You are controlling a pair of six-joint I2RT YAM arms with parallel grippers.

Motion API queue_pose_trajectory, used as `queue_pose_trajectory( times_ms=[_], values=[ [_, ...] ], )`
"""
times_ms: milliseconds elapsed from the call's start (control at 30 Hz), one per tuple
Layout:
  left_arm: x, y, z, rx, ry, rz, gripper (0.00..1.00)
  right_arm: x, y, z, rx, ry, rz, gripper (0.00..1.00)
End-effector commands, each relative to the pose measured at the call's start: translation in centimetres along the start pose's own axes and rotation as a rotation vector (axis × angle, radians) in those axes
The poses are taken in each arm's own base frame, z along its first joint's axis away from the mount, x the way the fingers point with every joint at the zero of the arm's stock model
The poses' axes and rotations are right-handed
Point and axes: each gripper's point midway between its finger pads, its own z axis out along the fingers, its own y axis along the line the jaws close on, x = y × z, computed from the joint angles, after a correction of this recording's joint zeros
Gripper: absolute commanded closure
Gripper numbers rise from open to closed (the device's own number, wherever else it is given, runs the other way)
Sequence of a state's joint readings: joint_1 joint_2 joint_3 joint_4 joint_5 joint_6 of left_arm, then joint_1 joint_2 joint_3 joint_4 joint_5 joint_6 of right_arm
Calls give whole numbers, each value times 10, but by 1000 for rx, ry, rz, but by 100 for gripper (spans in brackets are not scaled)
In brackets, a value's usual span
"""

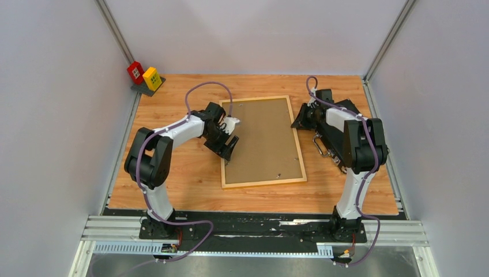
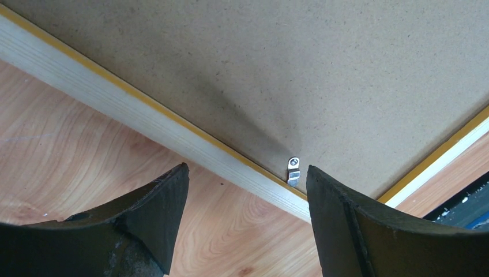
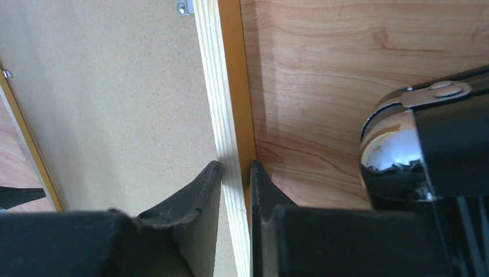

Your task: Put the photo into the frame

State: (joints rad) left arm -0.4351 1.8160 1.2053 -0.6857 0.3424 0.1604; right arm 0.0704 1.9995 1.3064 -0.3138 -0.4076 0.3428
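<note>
The frame [image 1: 297, 138] lies face down in the middle of the table, with a brown hardboard panel [image 1: 262, 141] filling its back. The photo is hidden. My left gripper [image 1: 228, 151] hangs open over the frame's left rail [image 2: 144, 115], its jaws wide apart with nothing between them, close to a small metal tab [image 2: 293, 171]. My right gripper [image 1: 297, 122] is shut on the frame's right rail [image 3: 222, 104] near the far corner. One finger rests on the hardboard side and the other on the outer orange side, the gripper [image 3: 235, 167] pinching the light wood.
A black case with metal handles [image 1: 334, 141] lies just right of the frame, under the right arm, and its shiny corner [image 3: 398, 156] shows beside the right fingers. Red [image 1: 136, 71] and yellow [image 1: 152, 78] blocks stand at the far left corner.
</note>
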Motion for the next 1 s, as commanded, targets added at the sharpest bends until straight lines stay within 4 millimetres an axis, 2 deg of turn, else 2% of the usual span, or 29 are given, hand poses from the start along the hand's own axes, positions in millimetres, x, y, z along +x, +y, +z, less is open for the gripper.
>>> queue_pose_trajectory(
  times_ms=[0,367,967],
  values=[
    [-7,0,2,-36,-22,17,19,-29,18,-9,-78,-90,-8,100],
    [2,-5,12,-41,18,58,23,-26,12,-6,-86,-74,2,100],
    [13,-9,9,-38,53,97,25,-25,2,-6,-95,-63,30,100]
  ],
)
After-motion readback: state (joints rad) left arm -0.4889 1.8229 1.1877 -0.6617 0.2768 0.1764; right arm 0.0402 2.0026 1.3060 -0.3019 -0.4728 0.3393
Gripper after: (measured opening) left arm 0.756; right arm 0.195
